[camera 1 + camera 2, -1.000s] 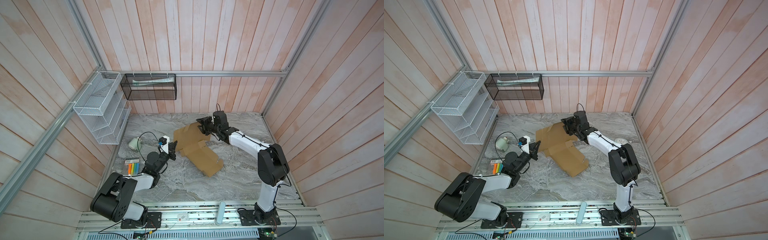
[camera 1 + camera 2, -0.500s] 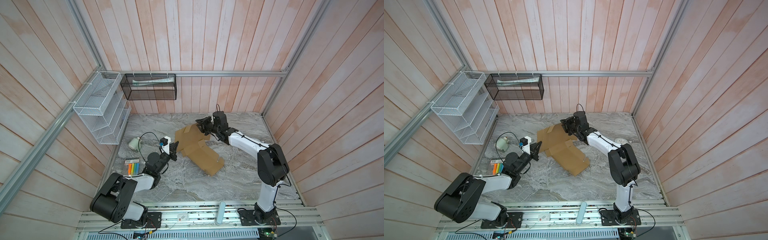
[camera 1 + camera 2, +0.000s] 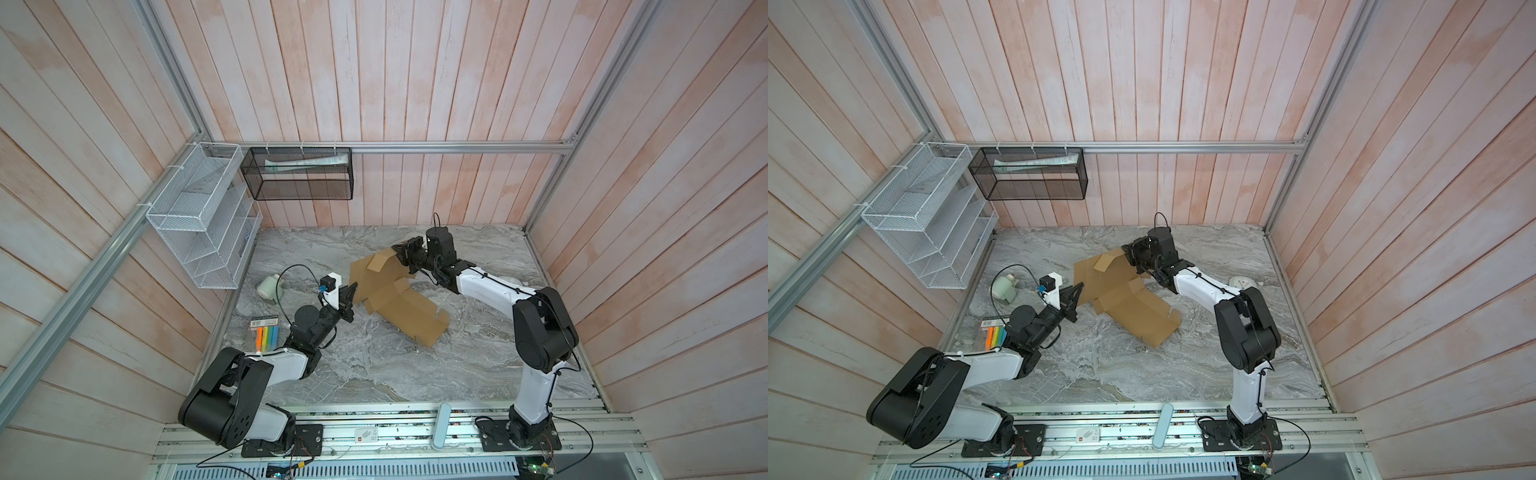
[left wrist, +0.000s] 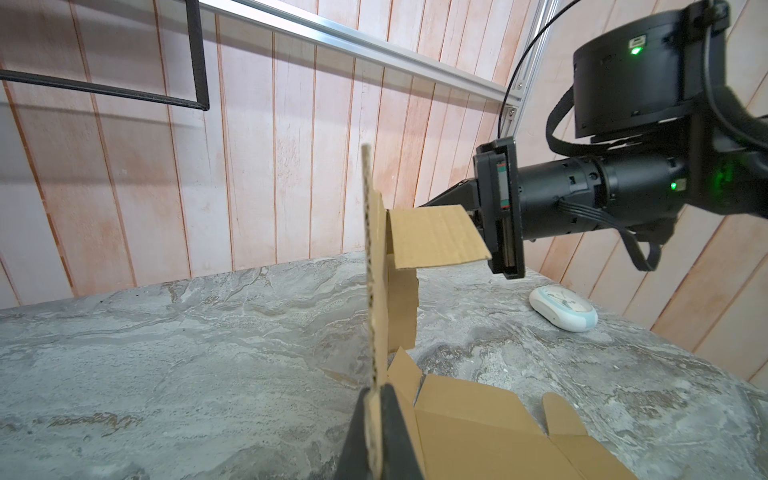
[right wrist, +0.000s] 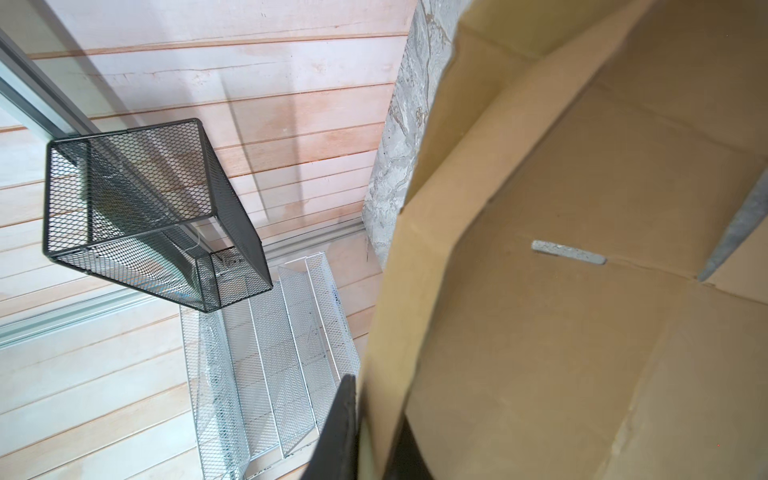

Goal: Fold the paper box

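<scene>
One paper box, long axis diagonal

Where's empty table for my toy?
Bare: the front strip of table between the paper box and the front rail, and the back-left corner. Crowded: the middle, where left gripper and right gripper pinch the box, and by the highlighters.

Pink plank walls, grey marble tabletop

The right claw pinches the paper box edge — black mesh basket beyond.
</scene>
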